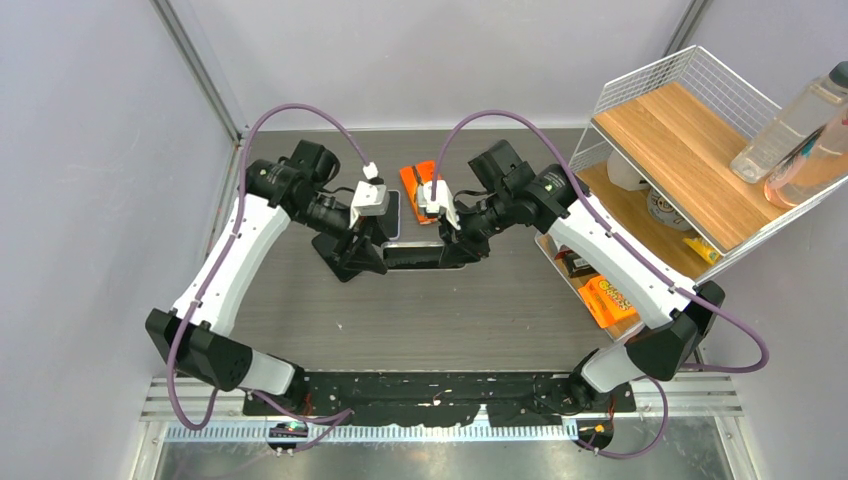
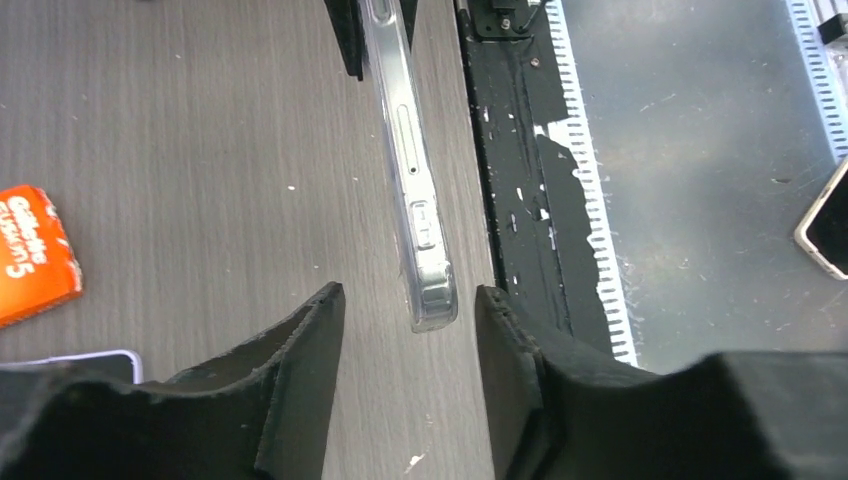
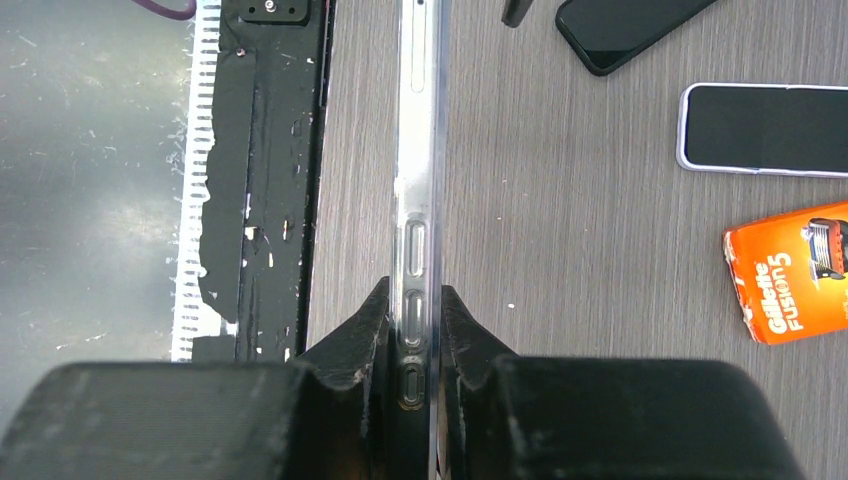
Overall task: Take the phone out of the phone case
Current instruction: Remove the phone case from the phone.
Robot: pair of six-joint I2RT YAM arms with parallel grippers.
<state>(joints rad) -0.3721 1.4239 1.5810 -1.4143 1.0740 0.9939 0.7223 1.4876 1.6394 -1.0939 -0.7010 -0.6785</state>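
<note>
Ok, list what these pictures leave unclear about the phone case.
- Whether the clear case holds the phone: both wrist views show only its edge.
- Top view: case mostly covered by left hand and right hand.
- Left wrist view: pale-rimmed object cut off by right edge, unidentifiable.

The near bench [image 1: 470,310] is open. Obstacles: phone case [image 3: 418,150] at centre, orange box [image 1: 410,180] behind it, wire rack [image 1: 680,150] at right.

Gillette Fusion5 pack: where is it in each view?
Top external: Gillette Fusion5 pack at upper centre, partly hidden.
Left wrist: pack at the left edge, cut off.
Right wrist: pack at the right edge, lower half.
Shared landmark: the clear-cased phone, held edge-on.
</note>
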